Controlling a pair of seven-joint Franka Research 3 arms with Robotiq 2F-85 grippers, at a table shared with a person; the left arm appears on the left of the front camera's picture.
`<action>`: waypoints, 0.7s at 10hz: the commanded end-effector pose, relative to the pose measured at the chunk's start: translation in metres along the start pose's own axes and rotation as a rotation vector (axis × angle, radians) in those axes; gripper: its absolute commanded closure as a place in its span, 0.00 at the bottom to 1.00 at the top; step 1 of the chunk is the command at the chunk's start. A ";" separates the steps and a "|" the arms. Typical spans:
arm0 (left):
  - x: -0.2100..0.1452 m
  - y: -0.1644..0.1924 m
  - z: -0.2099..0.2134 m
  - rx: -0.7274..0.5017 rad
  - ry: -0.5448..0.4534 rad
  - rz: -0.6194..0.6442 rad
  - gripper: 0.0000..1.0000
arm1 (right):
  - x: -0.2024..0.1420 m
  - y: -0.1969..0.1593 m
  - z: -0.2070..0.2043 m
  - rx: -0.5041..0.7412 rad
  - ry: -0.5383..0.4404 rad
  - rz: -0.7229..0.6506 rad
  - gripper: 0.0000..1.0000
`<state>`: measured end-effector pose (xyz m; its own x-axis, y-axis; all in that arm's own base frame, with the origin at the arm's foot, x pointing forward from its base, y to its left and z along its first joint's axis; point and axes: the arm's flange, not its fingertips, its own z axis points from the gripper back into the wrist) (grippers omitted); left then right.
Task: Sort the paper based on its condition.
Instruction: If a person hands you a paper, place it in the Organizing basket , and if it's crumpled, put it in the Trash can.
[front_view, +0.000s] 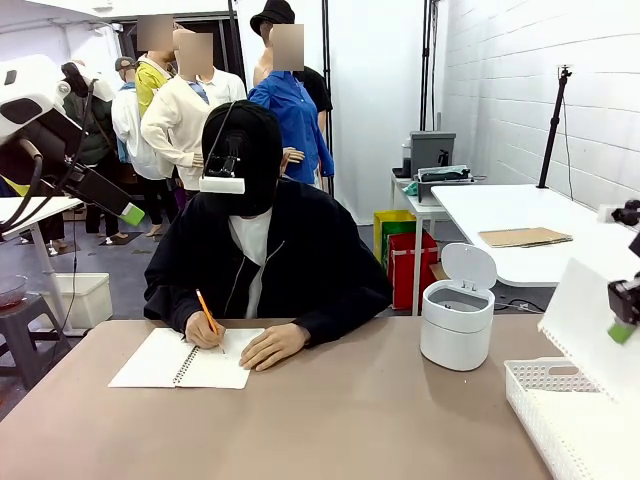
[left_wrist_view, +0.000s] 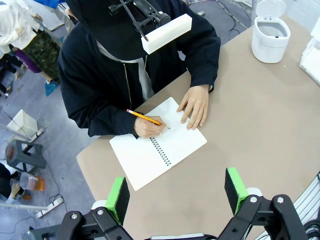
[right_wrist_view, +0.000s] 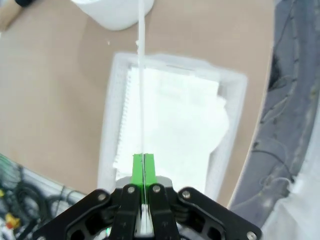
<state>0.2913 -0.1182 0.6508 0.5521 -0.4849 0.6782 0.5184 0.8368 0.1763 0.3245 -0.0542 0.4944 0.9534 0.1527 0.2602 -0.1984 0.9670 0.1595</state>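
Right gripper (right_wrist_view: 143, 167): jaws closed on one sheet of paper (right_wrist_view: 141, 75), seen edge-on up the frame centre, over the white basket (right_wrist_view: 235, 115), which contains further sheets (right_wrist_view: 175, 120). Left gripper (left_wrist_view: 175, 176): jaws wide apart, empty, at lower frame above the table (left_wrist_view: 260, 115). A person's open notebook (left_wrist_view: 145, 155) lies at centre.
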 end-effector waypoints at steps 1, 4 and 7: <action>0.000 0.000 0.000 0.000 -0.001 0.002 0.00 | -0.013 0.003 -0.023 -0.023 0.066 0.047 1.00; 0.000 0.000 0.000 0.000 -0.001 0.002 0.00 | -0.027 0.019 -0.060 -0.042 0.124 0.064 1.00; 0.000 0.000 0.000 0.000 -0.001 0.002 0.00 | -0.048 0.028 -0.085 -0.055 0.150 0.064 1.00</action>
<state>0.2913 -0.1182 0.6508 0.5521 -0.4850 0.6782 0.5184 0.8367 0.1763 0.3387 -0.0280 0.4553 0.9629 0.2434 0.1170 -0.2578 0.9574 0.1299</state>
